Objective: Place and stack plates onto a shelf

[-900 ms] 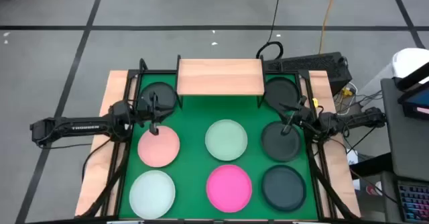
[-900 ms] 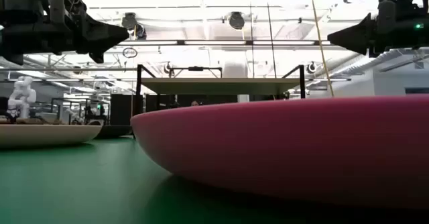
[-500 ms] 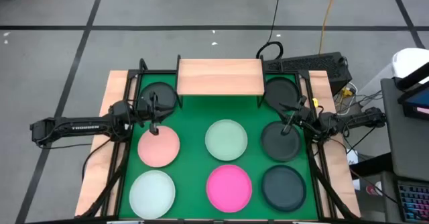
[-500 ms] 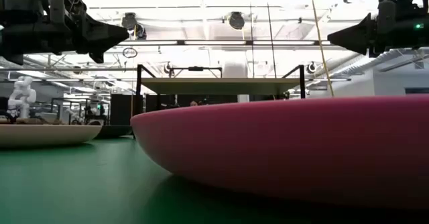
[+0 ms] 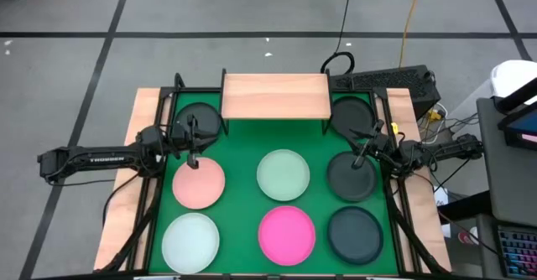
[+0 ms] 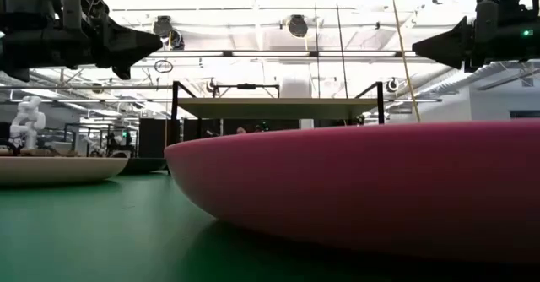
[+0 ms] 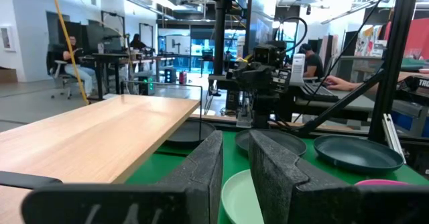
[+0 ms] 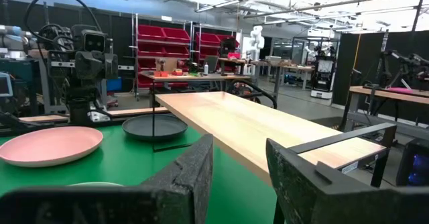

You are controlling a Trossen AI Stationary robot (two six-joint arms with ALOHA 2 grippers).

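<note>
Green matting [image 5: 243,158] carries eight plates below the bare shelf [image 5: 274,95]. Left gripper [image 5: 195,146] hovers with fingers slightly apart — the pale pink plate [image 5: 199,183] sits just beneath them, a dark plate [image 5: 198,120] just beyond. Right gripper [image 5: 362,150] hangs, fingers spread, over another dark plate [image 5: 351,178]; the mint plate [image 5: 283,174] lies between both grippers.

Bare shelf [image 5: 274,95] top between two dark plates [image 5: 199,117], black corner legs [image 5: 223,80] flanking it
</note>
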